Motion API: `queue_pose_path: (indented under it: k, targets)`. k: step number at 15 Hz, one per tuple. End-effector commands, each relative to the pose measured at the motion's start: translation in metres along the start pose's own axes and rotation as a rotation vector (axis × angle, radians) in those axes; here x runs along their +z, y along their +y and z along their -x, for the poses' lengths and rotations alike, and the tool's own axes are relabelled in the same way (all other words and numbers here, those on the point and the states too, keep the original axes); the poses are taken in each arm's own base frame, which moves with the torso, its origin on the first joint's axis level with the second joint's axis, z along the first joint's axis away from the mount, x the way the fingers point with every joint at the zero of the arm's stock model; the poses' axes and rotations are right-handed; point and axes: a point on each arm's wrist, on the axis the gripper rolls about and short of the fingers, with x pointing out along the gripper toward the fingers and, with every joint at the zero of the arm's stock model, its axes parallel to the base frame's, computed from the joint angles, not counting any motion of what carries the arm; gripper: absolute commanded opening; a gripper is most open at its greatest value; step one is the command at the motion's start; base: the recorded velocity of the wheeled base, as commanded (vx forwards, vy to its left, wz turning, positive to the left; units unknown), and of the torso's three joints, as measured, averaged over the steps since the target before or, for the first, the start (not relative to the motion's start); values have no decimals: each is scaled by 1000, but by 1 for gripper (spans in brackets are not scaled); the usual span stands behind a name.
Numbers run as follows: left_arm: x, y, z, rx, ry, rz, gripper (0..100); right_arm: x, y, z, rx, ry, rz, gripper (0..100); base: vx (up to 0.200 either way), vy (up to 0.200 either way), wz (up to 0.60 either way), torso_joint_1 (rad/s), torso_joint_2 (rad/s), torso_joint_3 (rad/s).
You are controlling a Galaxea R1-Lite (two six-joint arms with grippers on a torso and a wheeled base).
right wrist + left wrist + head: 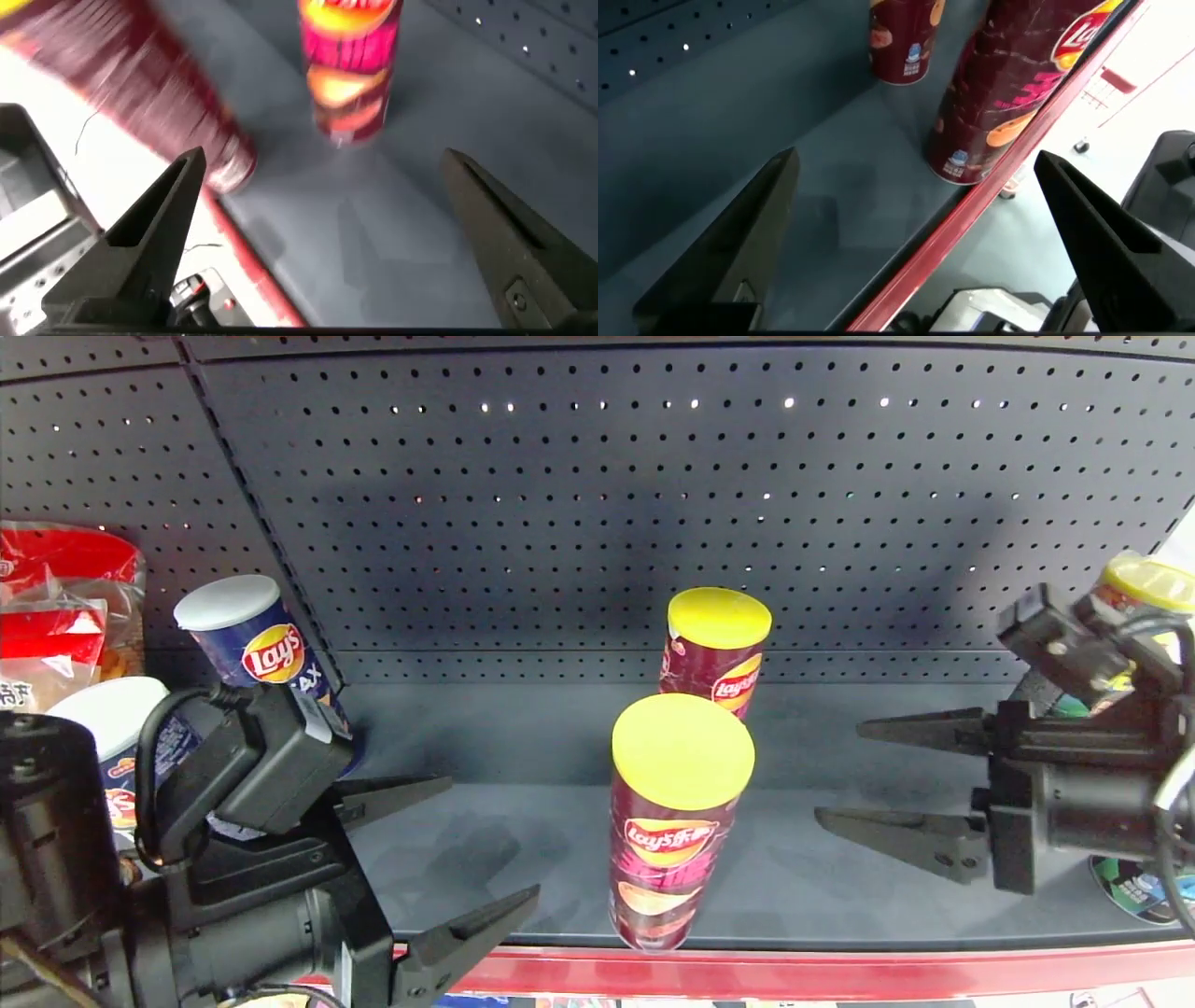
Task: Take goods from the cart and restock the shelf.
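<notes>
Front chip can (674,821), maroon with a flat yellow lid, stands upright at the very front of a grey shelf (523,868), its base just beside the shelf's red front edge (794,973). The left gripper (493,840) hangs at the left of this can, near it but not touching, with its two black fingers spread wide and nothing between them. In the left wrist view, the same spread fingers of the left gripper (915,157) frame the can's lower half (999,103) and the red edge (971,233). The right gripper (838,771) sits at the right of the can, well apart from it, fingers also wide and empty, tips pointing toward the middle of the shelf. The right wrist view looks past the left one of these fingers of the right gripper (322,154) at the front can, blurred (140,84), by the shelf edge. Behind the front can, set deeper on the shelf and close to it, a rear chip can (714,653) of the same maroon and yellow stands upright; it also appears in the wrist views (901,42) (350,65). Farther left stand blue cans with white lids (252,635), with red snack bags (56,588) beyond them. At the far right, another yellow-lidded can (1148,583) peeks from behind the right arm. A dark perforated back panel (653,504) closes the shelf at the rear.
</notes>
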Motion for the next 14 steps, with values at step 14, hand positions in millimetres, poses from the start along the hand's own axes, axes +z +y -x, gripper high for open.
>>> queue_pose_path:
  k: [14]
  targets:
    - [-6, -4, 37, 148, 56, -16, 100, -114, 76, 157, -589, -249, -94, 100, 0, 0, 0, 0, 0, 0]
